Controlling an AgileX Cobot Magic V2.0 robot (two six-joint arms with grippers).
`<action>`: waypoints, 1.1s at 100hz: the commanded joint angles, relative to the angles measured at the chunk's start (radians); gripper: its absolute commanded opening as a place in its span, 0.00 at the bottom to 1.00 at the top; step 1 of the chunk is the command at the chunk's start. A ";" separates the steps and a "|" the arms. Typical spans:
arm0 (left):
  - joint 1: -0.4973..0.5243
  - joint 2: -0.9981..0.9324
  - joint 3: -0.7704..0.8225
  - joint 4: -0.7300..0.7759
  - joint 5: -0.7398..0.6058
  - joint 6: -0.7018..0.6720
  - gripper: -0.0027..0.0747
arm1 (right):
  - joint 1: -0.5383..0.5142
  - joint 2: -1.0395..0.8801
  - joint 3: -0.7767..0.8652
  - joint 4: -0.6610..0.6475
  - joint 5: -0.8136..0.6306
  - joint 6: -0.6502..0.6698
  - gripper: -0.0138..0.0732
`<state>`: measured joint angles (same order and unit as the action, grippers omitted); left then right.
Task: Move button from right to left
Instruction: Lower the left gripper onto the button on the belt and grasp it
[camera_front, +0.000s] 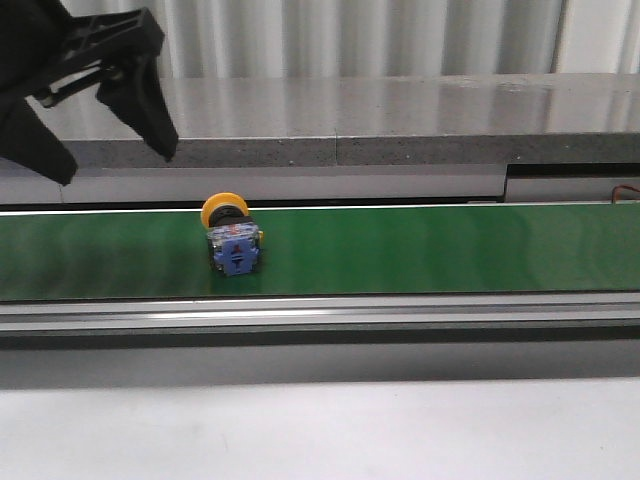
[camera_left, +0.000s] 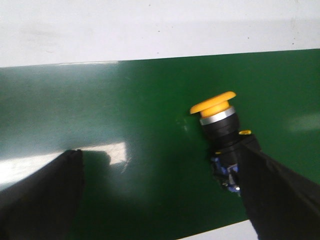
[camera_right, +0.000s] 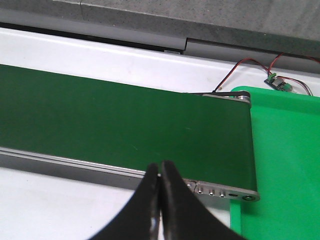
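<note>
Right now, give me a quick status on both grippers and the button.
Left gripper open, above belt. Right gripper shut, empty. Button lying on green belt, ungripped. Nothing in the way.

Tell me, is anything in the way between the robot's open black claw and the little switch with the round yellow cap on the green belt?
No, nothing visible blocks it. The left gripper hangs open above the green conveyor belt, up and to the left of the yellow-capped push-button with the blue plastic body. Only bare belt lies between them, and bare belt continues leftward.
</note>
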<state>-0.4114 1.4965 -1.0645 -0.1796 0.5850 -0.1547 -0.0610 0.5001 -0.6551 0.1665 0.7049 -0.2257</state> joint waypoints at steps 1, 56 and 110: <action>-0.027 -0.002 -0.059 -0.016 -0.054 -0.018 0.81 | 0.000 0.001 -0.024 0.008 -0.074 -0.009 0.08; -0.096 0.140 -0.112 -0.008 -0.042 -0.033 0.78 | 0.000 0.001 -0.024 0.008 -0.074 -0.009 0.08; -0.096 0.202 -0.112 0.132 0.063 -0.091 0.14 | 0.000 0.001 -0.024 0.008 -0.074 -0.009 0.08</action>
<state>-0.5015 1.7345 -1.1556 -0.0472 0.6428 -0.2284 -0.0610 0.5001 -0.6551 0.1665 0.7049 -0.2257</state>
